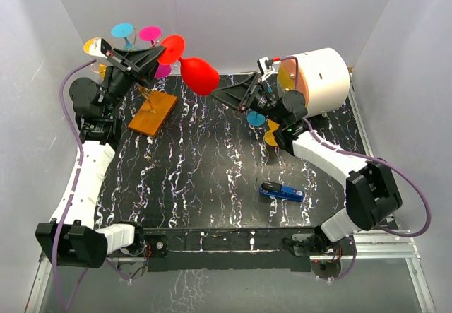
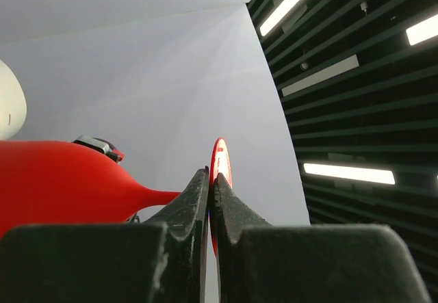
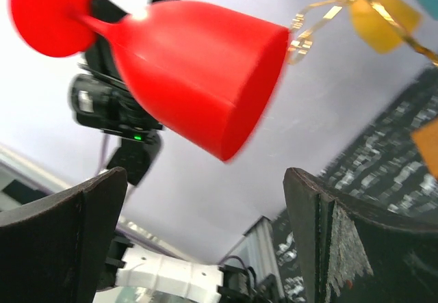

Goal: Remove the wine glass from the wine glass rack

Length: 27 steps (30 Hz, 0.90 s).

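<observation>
Upper centre: left gripper (image 2: 209, 180) jaws clamped on the foot of the red wine glass (image 1: 200, 75); right gripper (image 3: 205, 187) jaws wide beside its bowl.

Rack (image 1: 152, 113) stands back left on table (image 1: 212, 179). Glass (image 1: 200, 75) is sideways in the air right of rack, its foot pinched in left gripper (image 1: 169, 53), bowl mouth toward right gripper (image 1: 227, 92), just beside it. Cylinder (image 1: 321, 80) back right. Stapler (image 1: 281, 192) front right on table.

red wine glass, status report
Left gripper shut on red wine glass foot. Glass clear of wine glass rack, midair. Right gripper open near bowl. No obstruction seen.
</observation>
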Tool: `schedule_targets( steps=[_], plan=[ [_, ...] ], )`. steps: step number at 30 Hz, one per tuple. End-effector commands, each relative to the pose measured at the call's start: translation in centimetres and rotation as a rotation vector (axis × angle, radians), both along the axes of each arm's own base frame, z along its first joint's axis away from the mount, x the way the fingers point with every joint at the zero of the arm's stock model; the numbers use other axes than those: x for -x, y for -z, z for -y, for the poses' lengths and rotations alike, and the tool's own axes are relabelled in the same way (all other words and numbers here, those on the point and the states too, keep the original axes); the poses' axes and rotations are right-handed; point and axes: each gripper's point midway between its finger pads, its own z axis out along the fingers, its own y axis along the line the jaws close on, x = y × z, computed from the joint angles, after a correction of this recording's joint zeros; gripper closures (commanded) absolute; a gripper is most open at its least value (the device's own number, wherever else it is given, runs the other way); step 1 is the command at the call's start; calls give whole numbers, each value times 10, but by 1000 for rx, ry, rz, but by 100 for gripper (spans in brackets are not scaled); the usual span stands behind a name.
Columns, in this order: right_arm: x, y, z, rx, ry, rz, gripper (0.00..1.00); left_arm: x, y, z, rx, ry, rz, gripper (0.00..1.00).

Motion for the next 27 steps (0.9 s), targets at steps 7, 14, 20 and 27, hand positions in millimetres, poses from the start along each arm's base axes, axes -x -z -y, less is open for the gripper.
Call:
schedule_targets(
  steps=[7, 14, 20, 27],
  plan=[
    [47, -116, 1, -333, -53, 287, 21, 40, -4, 2, 65, 82, 59, 100],
    [70, -121, 11, -414, -80, 266, 64, 42, 12, 3, 62, 88, 29, 100],
    [81, -130, 25, -440, -48, 270, 92, 39, 38, 4, 26, 74, -22, 87],
    [79, -116, 37, -347, 84, 268, 98, 39, 74, 5, -73, 34, -87, 22]
  ],
)
